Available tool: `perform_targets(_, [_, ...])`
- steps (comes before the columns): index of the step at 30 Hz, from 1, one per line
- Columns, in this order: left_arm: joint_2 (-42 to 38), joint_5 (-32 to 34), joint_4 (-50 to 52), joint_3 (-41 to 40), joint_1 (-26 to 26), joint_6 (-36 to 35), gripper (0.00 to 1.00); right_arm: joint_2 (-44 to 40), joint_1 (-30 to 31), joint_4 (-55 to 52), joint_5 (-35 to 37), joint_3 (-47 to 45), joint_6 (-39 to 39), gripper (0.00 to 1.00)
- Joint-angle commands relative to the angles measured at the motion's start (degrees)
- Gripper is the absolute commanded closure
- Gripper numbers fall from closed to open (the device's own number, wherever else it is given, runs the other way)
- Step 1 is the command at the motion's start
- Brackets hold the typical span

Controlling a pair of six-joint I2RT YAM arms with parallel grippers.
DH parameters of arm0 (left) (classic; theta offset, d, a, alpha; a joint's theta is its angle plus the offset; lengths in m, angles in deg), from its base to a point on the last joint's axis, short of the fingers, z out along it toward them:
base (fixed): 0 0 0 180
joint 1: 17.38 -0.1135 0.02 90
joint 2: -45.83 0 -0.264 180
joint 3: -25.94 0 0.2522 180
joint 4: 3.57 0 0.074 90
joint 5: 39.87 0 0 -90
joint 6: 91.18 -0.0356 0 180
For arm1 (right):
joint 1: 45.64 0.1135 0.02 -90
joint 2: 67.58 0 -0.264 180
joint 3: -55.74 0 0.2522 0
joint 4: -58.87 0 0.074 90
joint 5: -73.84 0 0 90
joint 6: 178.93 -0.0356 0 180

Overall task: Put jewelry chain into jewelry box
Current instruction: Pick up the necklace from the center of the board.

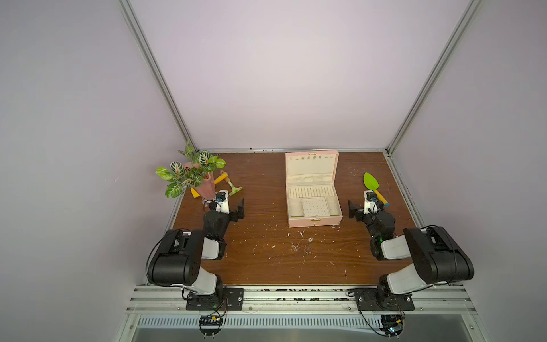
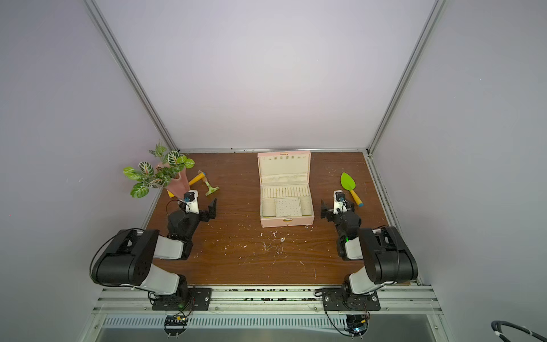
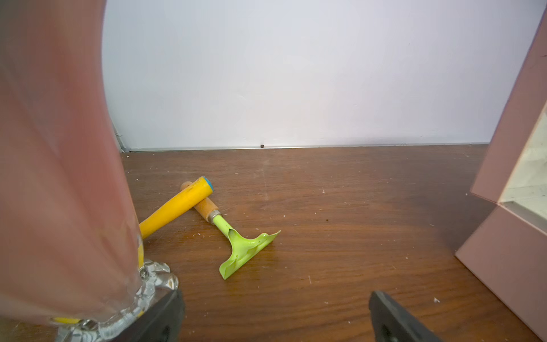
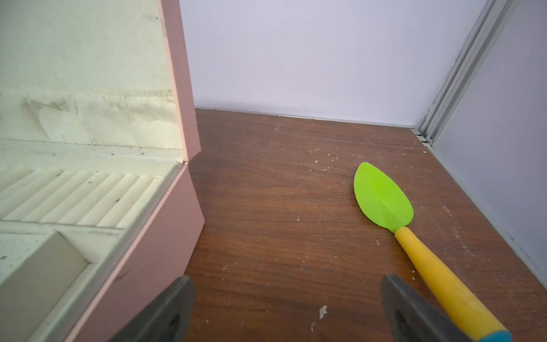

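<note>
The jewelry chain (image 1: 303, 246) (image 2: 275, 244) lies loose on the wooden table, a thin pale strand with a tiny ring, just in front of the jewelry box; neither wrist view shows it. The pink jewelry box (image 1: 315, 221) (image 2: 287, 222) stands open mid-table with its lid upright and cream lining showing. Its side walls appear in the left wrist view (image 3: 509, 260) and the right wrist view (image 4: 165, 237). My left gripper (image 1: 233, 210) (image 2: 208, 210) (image 3: 275, 299) rests open and empty left of the box. My right gripper (image 1: 362, 207) (image 2: 334, 207) (image 4: 287, 281) stands open and empty right of it.
A plant in a pink vase (image 1: 201, 183) (image 3: 59, 177) stands close beside my left gripper. A green rake (image 1: 235, 189) (image 3: 245, 251) and a yellow handle lie behind it. A green trowel (image 1: 371, 182) (image 4: 381, 198) lies by my right gripper. White flecks dot the table.
</note>
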Motion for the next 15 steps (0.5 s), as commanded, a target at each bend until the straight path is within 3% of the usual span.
perform_targets(1, [0.6,-0.8,-1.3,0.7,-0.8,-0.9,0.01,0.3,-0.2,2.5,-0.8,1.5,0.5,0.01])
perform_targets(9, [0.5,-0.9,-1.3,0.8,-0.8,-0.9,0.01,0.4,-0.2,2.4,-0.8,1.5,0.5,0.00])
perform_targets(15, [0.8,3.6,-1.0,1.3,-0.9,1.1,0.01,0.0,-0.2,2.1,2.0,1.7,-0.6,0.01])
